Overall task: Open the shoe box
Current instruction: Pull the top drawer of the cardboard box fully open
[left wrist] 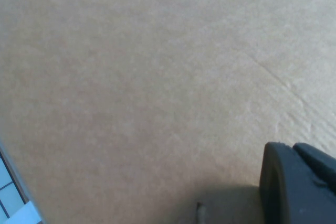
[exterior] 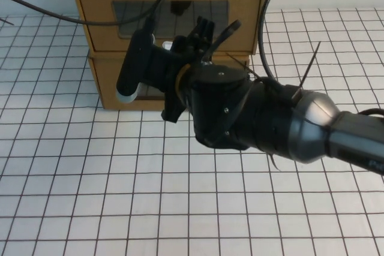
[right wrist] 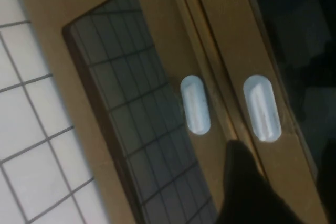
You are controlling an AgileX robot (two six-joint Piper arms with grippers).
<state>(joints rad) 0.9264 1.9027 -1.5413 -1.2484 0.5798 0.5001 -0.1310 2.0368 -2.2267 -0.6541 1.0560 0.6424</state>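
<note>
**High view.** The right gripper (exterior: 219, 28) is reached out over the table (exterior: 72, 196) with its tips pointing at two stacked cardboard boxes. I read its jaws as parted, with nothing between them. Directly ahead of the tips is the seam where the upper shoe box (exterior: 96, 22) sits on the lower shoe box (exterior: 105, 91). Both fronts look closed and flush. The left gripper is not in this view.

**Left wrist view.** The left gripper (left wrist: 296, 184) shows as two dark fingertips, close together. Plain cardboard fills the space ahead of it at close range, with a sliver of gridded table off to one side. I judge that it is bracing a box wall, though no contact is visible.

**Right wrist view.** Both fingers (right wrist: 247, 192) of the right gripper are visible. Just beyond them are two white ovals, the lower pull tab (right wrist: 195, 103) and the upper pull tab (right wrist: 261, 107), one on each side of the seam. The lower window (right wrist: 131, 124) mirrors the table grid.

**Step in hand.** I judge this to be alignment before the grasp, with opening not yet begun. I cannot tell which box is the target.

**Next move.**
- Advance the tips and centre one tab between the jaws.
- Close on the tab and draw straight back along the gripper's axis.
- Keep the approach square, because the tabs look shallow.
- Hold the height closely, because the tabs sit near each other and a small error would catch the wrong one.
- Expect the stack to slide toward the gripper if it is unbraced.
</note>
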